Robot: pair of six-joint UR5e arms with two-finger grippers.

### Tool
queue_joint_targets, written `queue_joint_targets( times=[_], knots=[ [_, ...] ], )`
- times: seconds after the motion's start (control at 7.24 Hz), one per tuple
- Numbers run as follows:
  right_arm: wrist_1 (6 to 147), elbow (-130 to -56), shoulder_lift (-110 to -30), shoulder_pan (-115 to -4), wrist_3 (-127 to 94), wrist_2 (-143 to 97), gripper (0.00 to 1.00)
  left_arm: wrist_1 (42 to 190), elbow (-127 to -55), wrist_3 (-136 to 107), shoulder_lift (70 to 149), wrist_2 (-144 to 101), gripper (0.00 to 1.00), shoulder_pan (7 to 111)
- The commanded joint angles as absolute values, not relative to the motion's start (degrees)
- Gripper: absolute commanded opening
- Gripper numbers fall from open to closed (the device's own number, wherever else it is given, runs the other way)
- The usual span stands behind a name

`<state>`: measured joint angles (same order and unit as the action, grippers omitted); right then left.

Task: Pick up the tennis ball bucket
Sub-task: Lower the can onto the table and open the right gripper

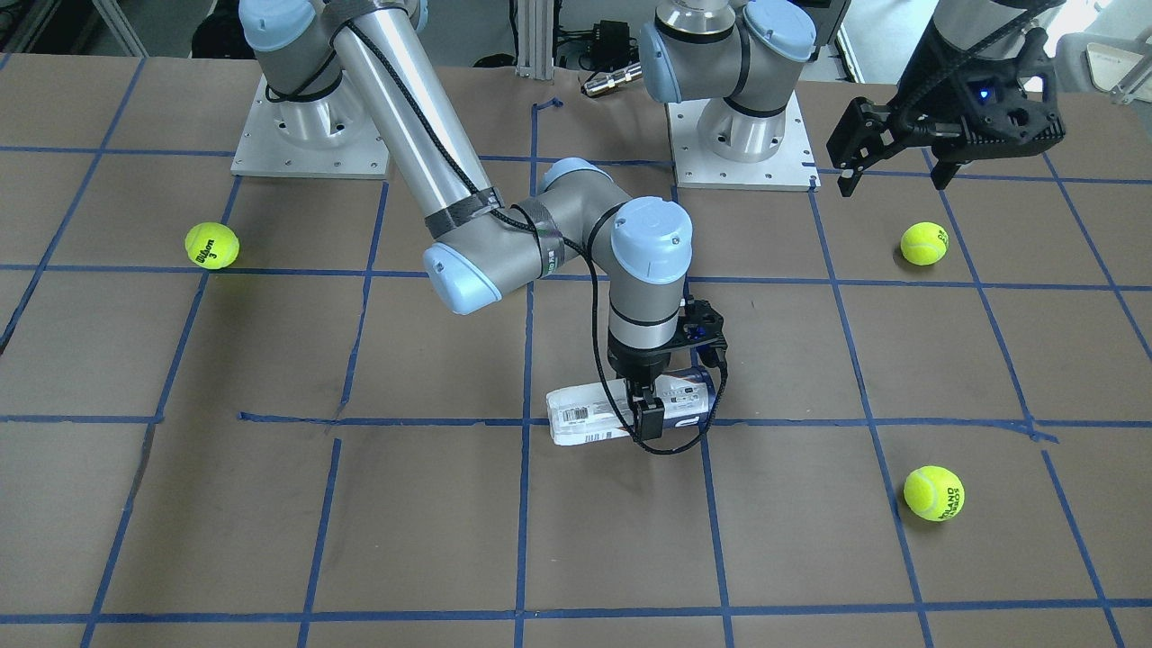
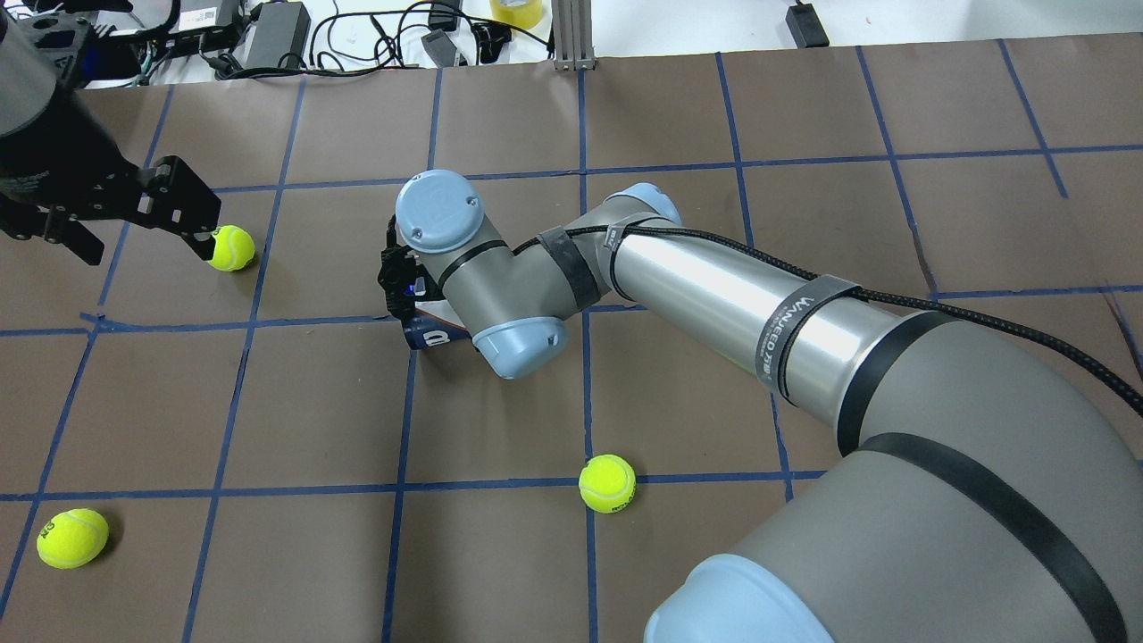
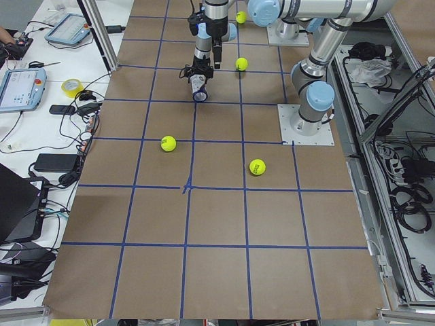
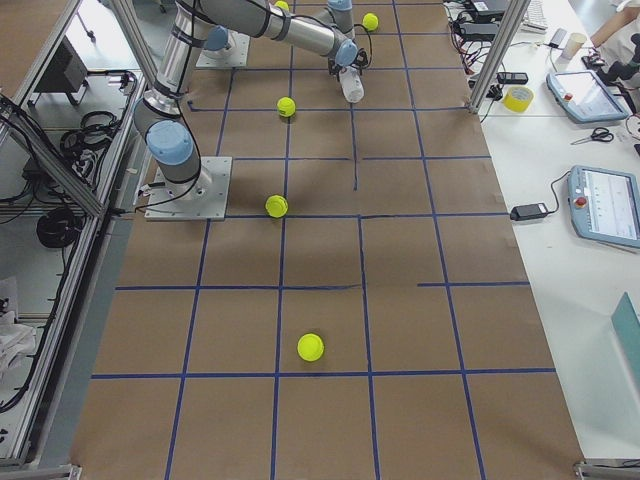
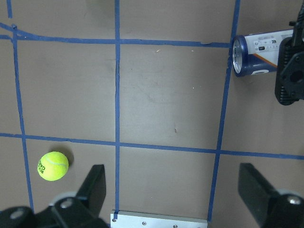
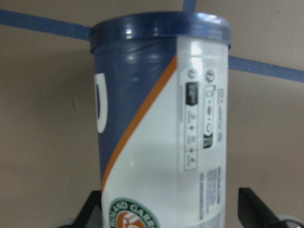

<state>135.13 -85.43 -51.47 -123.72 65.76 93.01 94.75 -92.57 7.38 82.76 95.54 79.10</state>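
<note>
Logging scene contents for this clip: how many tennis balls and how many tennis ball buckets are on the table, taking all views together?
tennis balls: 5
tennis ball bucket: 1
Total: 6
The front-facing and overhead views each show only 3 of the balls.

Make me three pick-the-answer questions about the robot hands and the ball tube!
1. The left hand is: A. shut B. open, empty C. holding something.
2. The slim clear-plastic tube can with a white label is: A. in the left hand B. between the fingers of the right hand C. far from both hands.
3. The can's end band is: A. red B. green C. navy.
Answers: 1 B, its fingers stand wide apart, holding nothing. 2 B, the right hand straddles it. 3 C, the right wrist view shows dark blue.
</note>
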Motion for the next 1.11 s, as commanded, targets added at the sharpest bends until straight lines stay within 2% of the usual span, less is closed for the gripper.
queue_joint_targets(
  times=[0.0, 0.28, 0.97],
  knots=[
    [134.30, -85.08, -52.64, -123.31, 65.92, 92.90, 1.00, 94.75, -92.55, 7.38, 82.79, 95.54, 1.00, 79.10],
    [134.03, -84.73, -55.53, -120.69, 66.00, 88.89, 1.00, 95.97, -92.55, 7.38, 83.05, 94.93, 1.00, 79.01],
    [116.49, -84.64, -70.02, -104.70, 65.06, 80.60, 1.00, 94.49, -93.69, 7.03, 85.69, 89.00, 1.00, 78.84]
  ],
)
